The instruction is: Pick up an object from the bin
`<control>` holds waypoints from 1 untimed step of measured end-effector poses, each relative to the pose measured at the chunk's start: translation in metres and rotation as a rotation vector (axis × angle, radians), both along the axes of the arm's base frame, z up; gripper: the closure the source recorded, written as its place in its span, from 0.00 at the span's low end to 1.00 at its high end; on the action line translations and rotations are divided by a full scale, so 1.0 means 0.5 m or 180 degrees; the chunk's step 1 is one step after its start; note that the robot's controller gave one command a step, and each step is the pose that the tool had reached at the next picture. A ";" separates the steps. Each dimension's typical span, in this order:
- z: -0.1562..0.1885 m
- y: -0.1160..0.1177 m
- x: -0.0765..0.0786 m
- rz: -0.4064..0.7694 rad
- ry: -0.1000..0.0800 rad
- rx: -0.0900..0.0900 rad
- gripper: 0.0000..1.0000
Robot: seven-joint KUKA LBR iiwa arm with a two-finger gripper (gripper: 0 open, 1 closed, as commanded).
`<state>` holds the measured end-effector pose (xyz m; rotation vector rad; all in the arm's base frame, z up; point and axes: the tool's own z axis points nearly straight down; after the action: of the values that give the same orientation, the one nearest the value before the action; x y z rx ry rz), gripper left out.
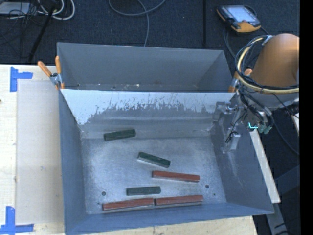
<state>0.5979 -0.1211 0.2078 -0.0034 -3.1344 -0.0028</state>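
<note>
My gripper point(229, 140) hangs at the bin's right wall, above the sloping side, with nothing between its fingers. The nearest loose thing is a reddish-brown flat bar point(175, 176) on the floor, down and to the left of it. A dark green short bar point(153, 159) lies tilted just beyond that, near the middle of the floor.
Another dark green bar point(119, 135) lies at the back left of the floor and a third point(143, 191) near the front. Two reddish-brown bars point(129, 205) point(179, 199) lie end to end along the front wall. The arm's orange dome sits over the right rim.
</note>
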 end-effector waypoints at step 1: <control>0.008 0.000 0.003 0.0007 -0.0024 -0.0005 0.00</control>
<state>0.5995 -0.1209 0.2119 0.0001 -3.1419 -0.0003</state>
